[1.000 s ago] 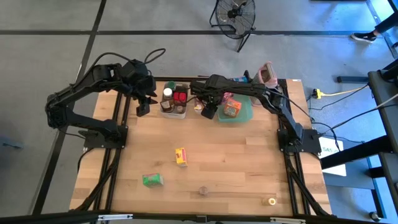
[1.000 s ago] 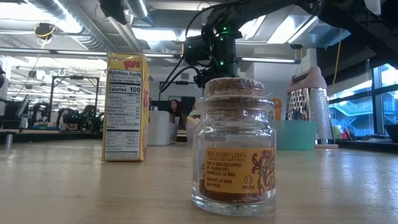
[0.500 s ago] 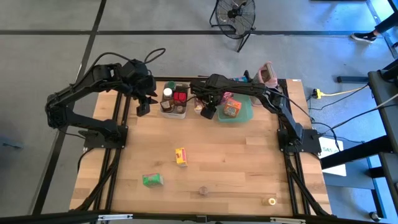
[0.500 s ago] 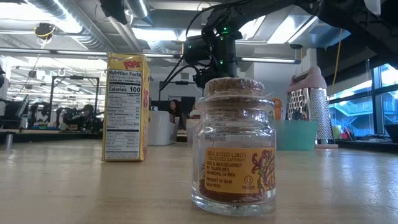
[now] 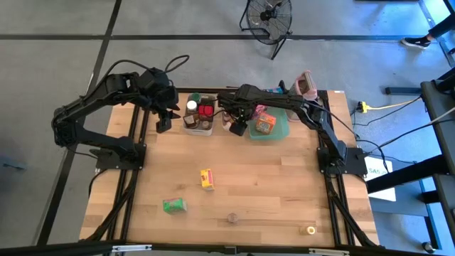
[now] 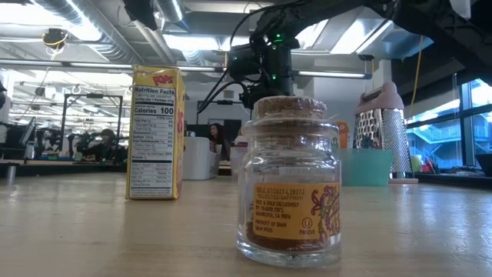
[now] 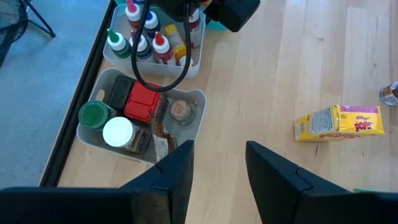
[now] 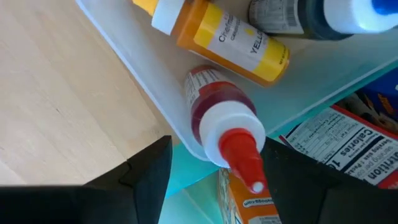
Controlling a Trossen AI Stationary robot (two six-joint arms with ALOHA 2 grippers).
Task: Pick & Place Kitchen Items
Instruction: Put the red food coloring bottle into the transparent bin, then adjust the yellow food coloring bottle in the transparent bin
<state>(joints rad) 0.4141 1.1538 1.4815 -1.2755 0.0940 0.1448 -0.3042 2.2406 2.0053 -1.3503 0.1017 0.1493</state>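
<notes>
Inspection of the high view placed the right claw (image 5: 237, 129) at upper centre of the frame, over a clear tub (image 8: 155, 93) of small dropper bottles. In the right wrist view its fingers (image 8: 149, 171) stood apart on either side of a red-tipped bottle (image 8: 225, 127), which leaned on the tub's rim without being clamped; a yellow bottle (image 8: 217, 38) lay in the tub just beyond it. The left claw (image 7: 217, 168) hung at upper left of the high view, fingers apart and empty, above the wooden surface (image 5: 270, 185) beside a second tub (image 7: 193, 127) holding jars with green, white and red lids. Loose on the surface were a yellow box (image 5: 207, 178), a green box (image 5: 173, 205) and a cork-stoppered jar (image 6: 289, 181), all well apart from both claws.
</notes>
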